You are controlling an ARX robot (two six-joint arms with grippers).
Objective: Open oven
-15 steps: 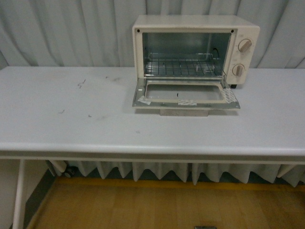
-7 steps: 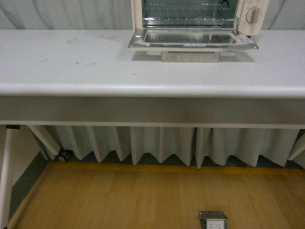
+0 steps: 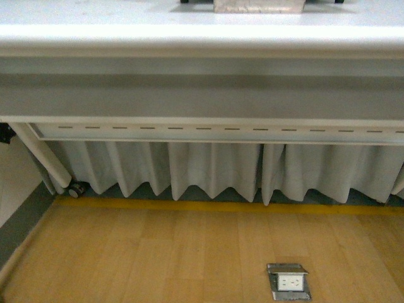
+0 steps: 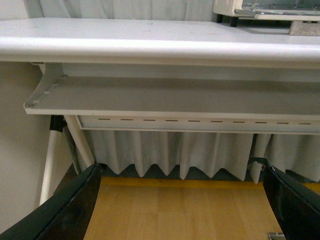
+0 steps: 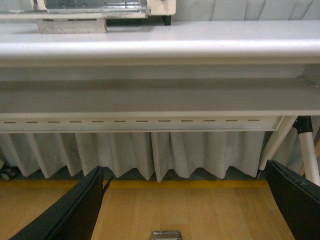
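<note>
oven point(image 4: 265, 10) on table point(image 4: 125, 37) top, far side, door dropped open, only lower edge visible. left gripper point(image 4: 182, 210) below table edge, fingers spread wide, empty. right gripper point(image 5: 185, 210) likewise spread, empty. floor socket point(image 3: 288, 282) on wood floor.

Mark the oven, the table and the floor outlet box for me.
Cream-coloured toaster oven point(image 5: 160, 7), right wrist view, lower corner of its body.
White long table point(image 3: 202, 38), front view, rounded front edge.
Metal floor outlet box point(image 3: 289, 281), front view, white socket face.
</note>
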